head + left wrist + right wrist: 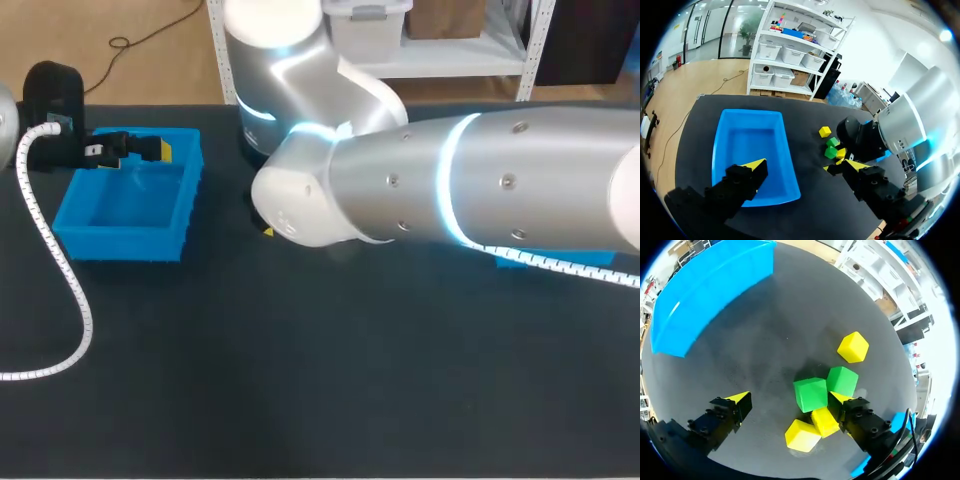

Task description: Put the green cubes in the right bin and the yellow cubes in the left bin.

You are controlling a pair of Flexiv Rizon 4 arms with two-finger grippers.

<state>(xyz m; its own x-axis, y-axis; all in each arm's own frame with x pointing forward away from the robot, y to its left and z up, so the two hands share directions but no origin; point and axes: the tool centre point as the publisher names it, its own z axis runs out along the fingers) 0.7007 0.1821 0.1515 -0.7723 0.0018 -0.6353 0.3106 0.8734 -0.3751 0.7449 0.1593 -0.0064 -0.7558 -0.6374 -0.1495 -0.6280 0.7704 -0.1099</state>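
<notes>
Your right gripper (792,399) hangs fingers wide with 1 green cube (811,394) between them, while your left gripper (805,164), also wide, is off at the left bin (750,112).

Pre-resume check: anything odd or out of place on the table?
Nothing damaged or spilled. One oddity: a tight bunch, two green cubes touching, two yellow cubes packed against them, under the open right gripper. A third yellow cube sits apart. Single picks may be tight.
</notes>
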